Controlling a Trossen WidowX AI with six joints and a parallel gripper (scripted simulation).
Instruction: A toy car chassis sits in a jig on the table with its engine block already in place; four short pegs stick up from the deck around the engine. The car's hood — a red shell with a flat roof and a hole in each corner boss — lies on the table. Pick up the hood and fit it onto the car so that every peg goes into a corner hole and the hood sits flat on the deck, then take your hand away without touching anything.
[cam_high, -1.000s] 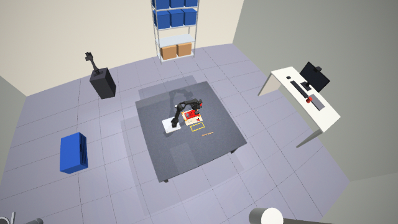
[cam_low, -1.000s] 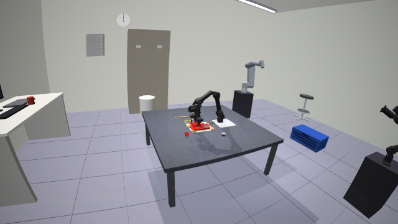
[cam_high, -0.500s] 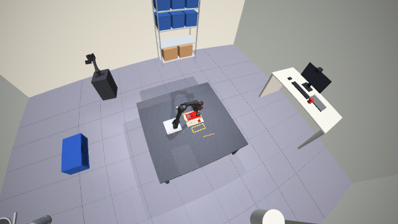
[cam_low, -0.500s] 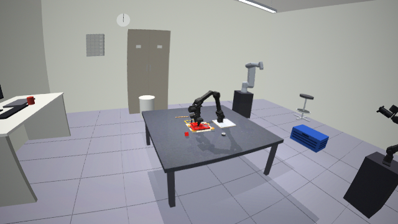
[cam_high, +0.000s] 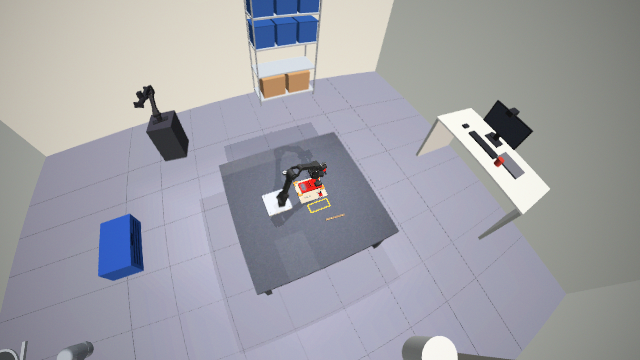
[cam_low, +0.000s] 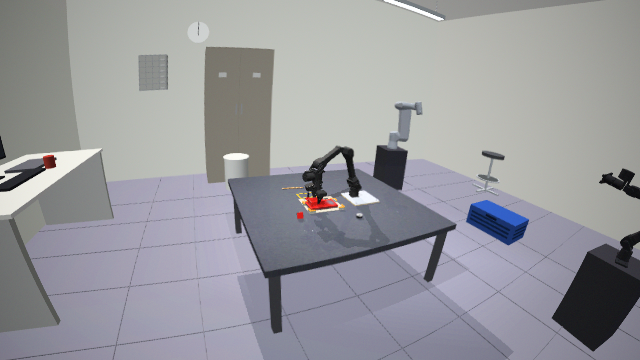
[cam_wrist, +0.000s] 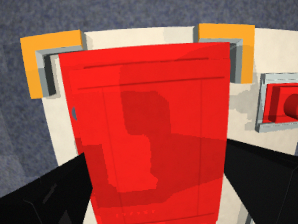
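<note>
The red hood (cam_wrist: 150, 115) fills the middle of the wrist view, flat roof up, between the two black fingers. My gripper (cam_high: 318, 183) (cam_low: 320, 200) (cam_wrist: 155, 151) is shut on it across its sides. The hood is over the pale jig (cam_high: 309, 198) (cam_wrist: 140, 36), with its far edge near two orange corner brackets (cam_wrist: 52, 38) (cam_wrist: 225, 29) and slightly askew to them. In the top and exterior views the red body is low at the jig. The chassis, engine block, pegs and corner holes cannot be made out, so I cannot tell whether the hood is seated.
A red part (cam_wrist: 280, 102) sits in a grey-framed pocket right of the hood. A yellow outline (cam_high: 320, 209) and a thin orange strip (cam_high: 335, 217) are on the table beside the jig. A red cube (cam_low: 300, 215) and a small round silvery object (cam_low: 359, 215) are also on the table.
</note>
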